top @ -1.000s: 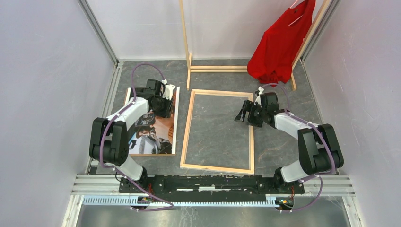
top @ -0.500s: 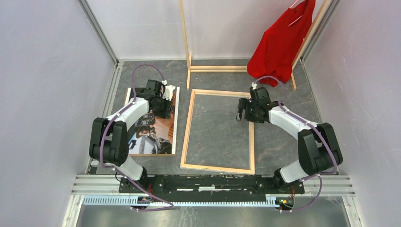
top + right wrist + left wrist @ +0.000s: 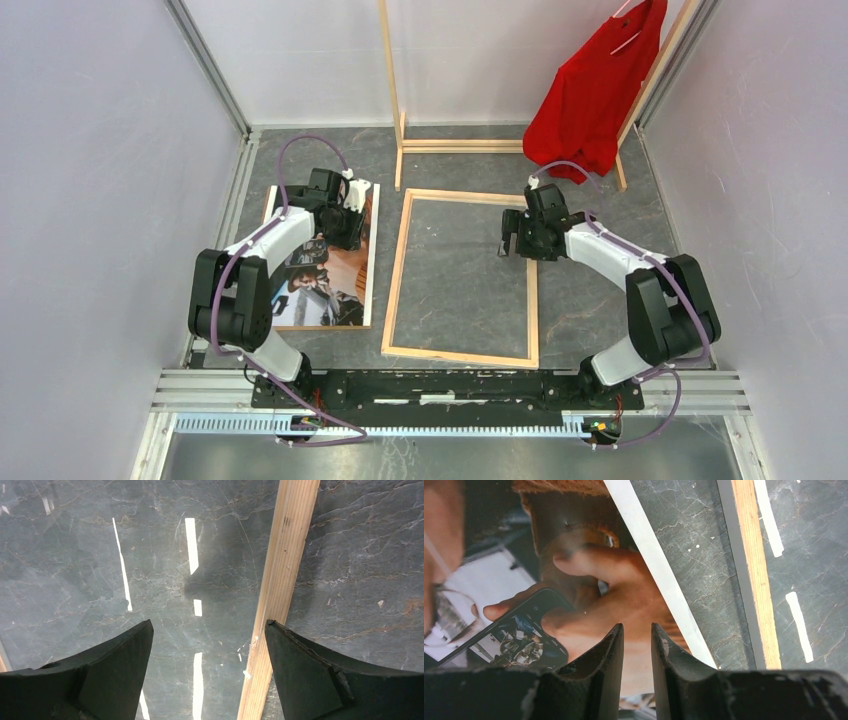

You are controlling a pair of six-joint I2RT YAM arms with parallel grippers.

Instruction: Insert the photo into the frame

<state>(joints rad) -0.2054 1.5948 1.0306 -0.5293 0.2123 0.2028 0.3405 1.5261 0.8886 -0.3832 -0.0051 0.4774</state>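
Note:
The photo [image 3: 322, 288] lies face up on the dark floor at the left, its picture of a hand and a phone filling the left wrist view [image 3: 614, 580]. My left gripper [image 3: 352, 232] [image 3: 637, 627] hovers low over the photo's far right part, jaws a narrow gap apart with nothing between them. The frame [image 3: 400, 270] lies flat in the middle, wood side up. Its left rail shows in the left wrist view [image 3: 754, 570]. My right gripper [image 3: 510, 240] [image 3: 208, 622] stands wide open above the frame's right rail [image 3: 280, 580], one finger over the rail, holding nothing.
A tall wooden clothes rack [image 3: 392, 90] stands at the back, with a red shirt [image 3: 590, 90] hanging at its right, just beyond the frame's far right corner. Pale walls close in left and right. A metal rail [image 3: 450, 385] runs along the near edge.
My right gripper has swung toward the far end of the frame's right rail and its jaws have spread a little wider. The left arm, photo and frame have not moved.

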